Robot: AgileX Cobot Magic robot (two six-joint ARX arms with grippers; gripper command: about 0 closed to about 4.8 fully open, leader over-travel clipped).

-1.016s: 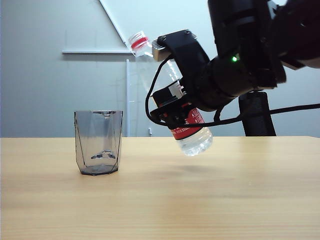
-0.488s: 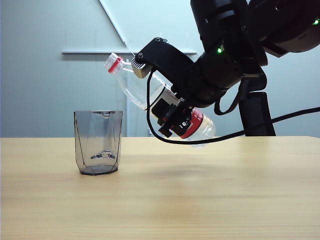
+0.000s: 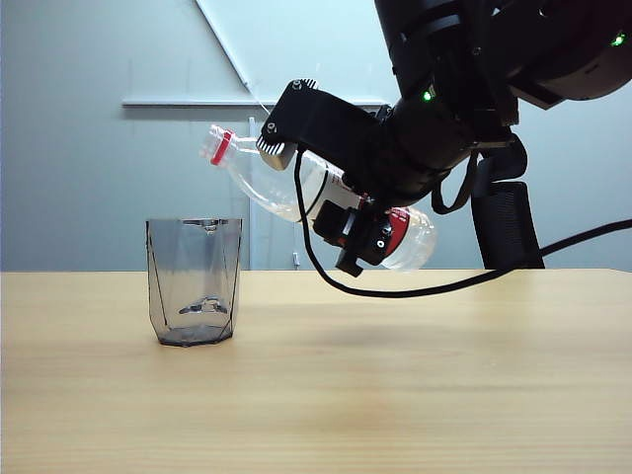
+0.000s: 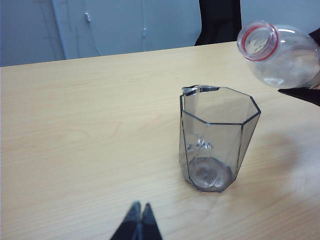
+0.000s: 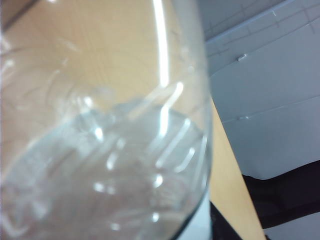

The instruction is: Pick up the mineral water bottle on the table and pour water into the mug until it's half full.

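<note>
Right end effector [image 3: 360,232], centre frame, clamps the mineral water bottle [image 3: 296,188], neck tilted left above the mug [image 3: 194,281]; left end effector [image 4: 138,220] sits pinched shut, empty.

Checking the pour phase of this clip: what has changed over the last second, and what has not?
The right gripper, shut on the mineral water bottle, rolled it from steeply tilted to almost level, swinging its open mouth down and left toward the mug. No water is leaving the bottle yet. The mug stayed put on the table; the left gripper is shut, by the mug.
</note>
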